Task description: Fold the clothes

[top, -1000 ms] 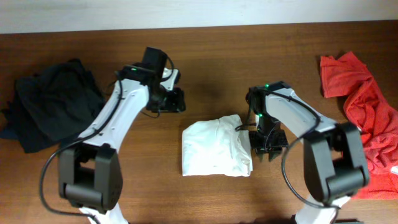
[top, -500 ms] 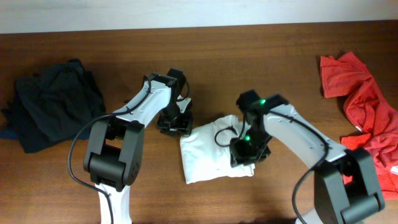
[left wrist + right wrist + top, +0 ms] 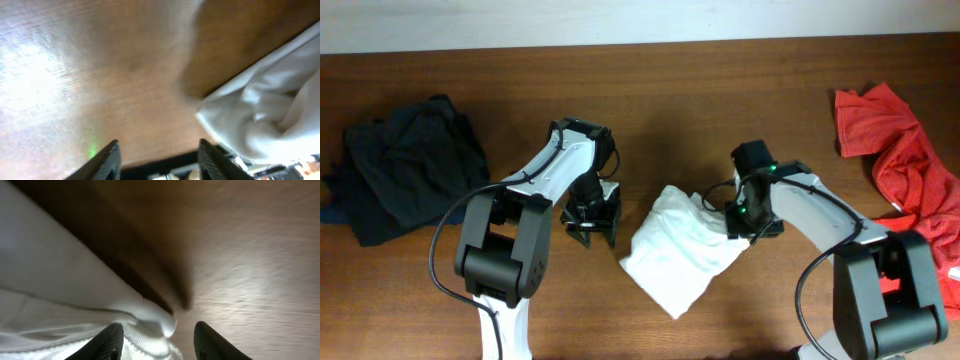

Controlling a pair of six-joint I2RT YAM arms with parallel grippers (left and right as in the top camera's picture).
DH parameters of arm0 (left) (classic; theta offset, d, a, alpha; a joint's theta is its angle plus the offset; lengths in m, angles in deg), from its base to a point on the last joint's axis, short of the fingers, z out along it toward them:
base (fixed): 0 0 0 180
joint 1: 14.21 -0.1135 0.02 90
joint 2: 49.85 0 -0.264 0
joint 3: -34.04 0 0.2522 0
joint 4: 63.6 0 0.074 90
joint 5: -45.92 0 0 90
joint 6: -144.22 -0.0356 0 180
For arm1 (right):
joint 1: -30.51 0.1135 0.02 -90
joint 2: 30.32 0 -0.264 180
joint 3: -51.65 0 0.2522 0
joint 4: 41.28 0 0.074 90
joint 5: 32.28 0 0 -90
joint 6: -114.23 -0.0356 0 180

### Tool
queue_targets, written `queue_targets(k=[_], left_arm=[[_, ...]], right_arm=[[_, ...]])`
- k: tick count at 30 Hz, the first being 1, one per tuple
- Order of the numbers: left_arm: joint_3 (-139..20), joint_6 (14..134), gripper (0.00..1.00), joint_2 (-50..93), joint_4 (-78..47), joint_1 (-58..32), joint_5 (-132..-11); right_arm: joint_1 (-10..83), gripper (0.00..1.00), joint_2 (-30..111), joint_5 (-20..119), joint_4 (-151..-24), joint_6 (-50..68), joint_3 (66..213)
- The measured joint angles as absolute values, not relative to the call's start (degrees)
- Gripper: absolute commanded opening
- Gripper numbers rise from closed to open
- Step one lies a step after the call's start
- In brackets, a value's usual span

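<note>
A white folded garment (image 3: 682, 252) lies skewed on the wooden table (image 3: 720, 110), one corner pointing to the front. My left gripper (image 3: 592, 226) is open and empty, just left of the garment and apart from it. In the left wrist view its fingers (image 3: 159, 145) frame bare wood, with the garment (image 3: 270, 115) at the right. My right gripper (image 3: 741, 226) sits at the garment's right edge. In the right wrist view its fingers (image 3: 159, 327) are spread wide, and the garment's rolled hem (image 3: 60, 280) lies between them by the left finger.
A heap of black clothes (image 3: 405, 175) lies at the table's left end. Red clothes (image 3: 905, 190) lie at the right end. The table's far edge meets a pale wall (image 3: 640, 20) at the back.
The white garment has turned and slid toward the front right. My left gripper has moved toward the front, off the garment's corner. My right gripper has shifted right to the garment's edge.
</note>
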State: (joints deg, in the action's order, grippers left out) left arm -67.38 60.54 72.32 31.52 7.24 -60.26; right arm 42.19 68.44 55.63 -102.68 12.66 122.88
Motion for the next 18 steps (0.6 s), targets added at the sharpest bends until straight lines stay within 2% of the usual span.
queue_targets(k=[4,8,12,18], left_arm=[[-67.4,60.4,0.48,72.3,31.0,7.2,-60.6],[-68.5,59.2,0.64,71.0,22.4,6.7,-62.2],[-70.7,52.8,0.71,68.3,11.2,6.0,-72.0],[-71.1,49.2,0.71,68.7,6.2,7.8,-79.1]], right_arm=[[40.6,0.50,68.4,58.3,-109.3,12.4,127.1],[39.0,0.53,68.3,60.5,-117.8,12.5,133.5],[38.0,0.56,67.0,61.4,-124.9,12.2,141.3],[37.9,0.56,64.6,61.6,-130.7,12.2,146.7]])
